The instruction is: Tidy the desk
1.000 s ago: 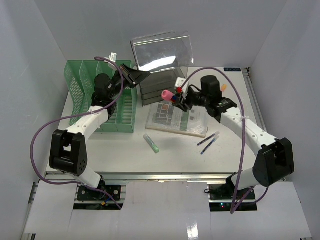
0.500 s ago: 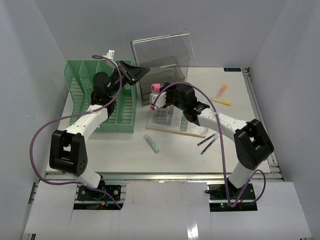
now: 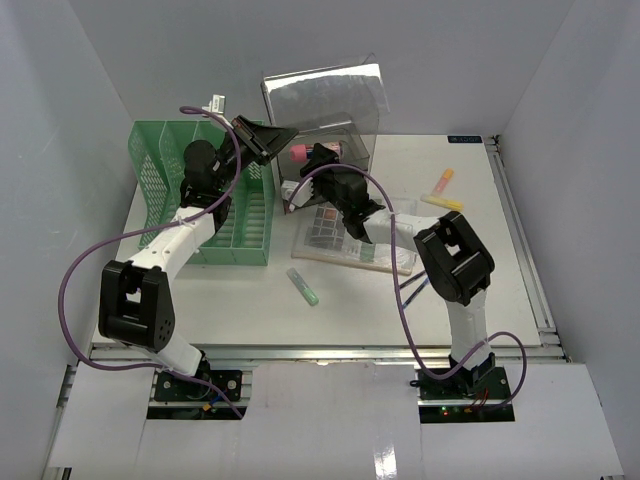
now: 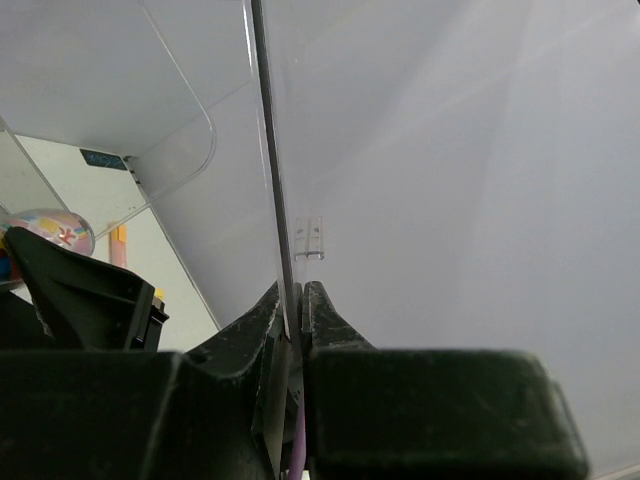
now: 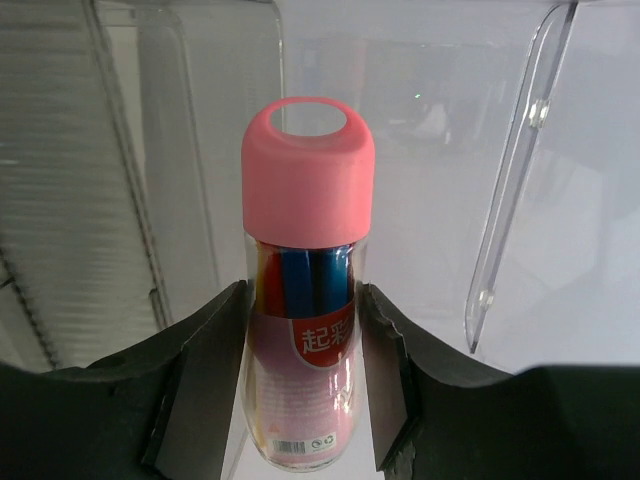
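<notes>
desk: white top (image 3: 240,300) spans the whole floor of the top view, arm bases at its near edge, clutter spread across it.
left gripper: (image 4: 292,300) clenched on the edge of the clear lid (image 4: 420,150); thin panel pinched between both fingers, lid swung up and back.
right gripper: (image 5: 305,340) grasping a pink-capped tube (image 5: 308,300) of coloured pens, 1 finger each side of the label, cap pointing ahead.
box: grey clear box (image 3: 358,150) at the back of the desk, just right of the green rack (image 3: 160,170); top view puts the tube at its mouth, under the lid.
step: judged as stowing the tube in the box while the other arm props the lid.
how to do it well: lid must stay high until the tube is fully in; push the tube straight in, centred between the walls, clear of the lid's edge on the right of the wrist view; lower until it rests on something before letting go, since a round tube rolls; back out along the same line.
risk: thin pinch on a slick lid could slip; cap could catch the box rim.
left to sort: book (image 3: 335,235), green marker (image 3: 303,286), 2 pens (image 3: 415,283), 2 markers (image 3: 441,190) far right.
progress: early, most items loose.
</notes>
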`<state>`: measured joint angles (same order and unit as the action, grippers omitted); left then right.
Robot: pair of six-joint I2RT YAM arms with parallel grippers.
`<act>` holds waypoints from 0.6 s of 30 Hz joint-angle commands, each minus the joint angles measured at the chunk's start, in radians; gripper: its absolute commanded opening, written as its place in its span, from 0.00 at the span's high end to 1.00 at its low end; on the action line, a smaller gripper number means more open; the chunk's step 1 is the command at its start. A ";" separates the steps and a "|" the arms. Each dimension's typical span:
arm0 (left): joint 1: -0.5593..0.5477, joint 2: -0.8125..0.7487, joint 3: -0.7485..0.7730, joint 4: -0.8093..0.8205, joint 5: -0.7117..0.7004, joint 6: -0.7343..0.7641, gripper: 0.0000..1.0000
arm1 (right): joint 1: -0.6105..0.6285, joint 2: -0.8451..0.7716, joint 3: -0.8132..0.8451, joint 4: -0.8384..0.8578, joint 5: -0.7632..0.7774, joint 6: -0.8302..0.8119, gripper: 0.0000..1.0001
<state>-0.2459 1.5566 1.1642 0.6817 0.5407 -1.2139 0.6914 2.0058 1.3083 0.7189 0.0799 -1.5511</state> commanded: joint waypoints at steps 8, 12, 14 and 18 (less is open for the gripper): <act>0.007 -0.067 0.046 0.041 0.004 0.007 0.84 | -0.012 0.061 0.162 0.031 -0.029 -0.101 0.26; 0.008 -0.070 0.033 0.047 0.004 0.003 0.84 | -0.018 0.050 0.159 -0.063 -0.046 -0.134 0.11; 0.007 -0.072 0.026 0.048 0.004 0.001 0.84 | -0.023 0.029 0.147 -0.104 -0.065 -0.140 0.06; 0.007 -0.076 0.023 0.042 0.002 0.005 0.84 | -0.026 -0.027 0.115 -0.161 -0.121 -0.121 0.03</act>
<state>-0.2455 1.5562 1.1667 0.6811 0.5419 -1.2137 0.6744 2.0616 1.4310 0.6237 0.0279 -1.6604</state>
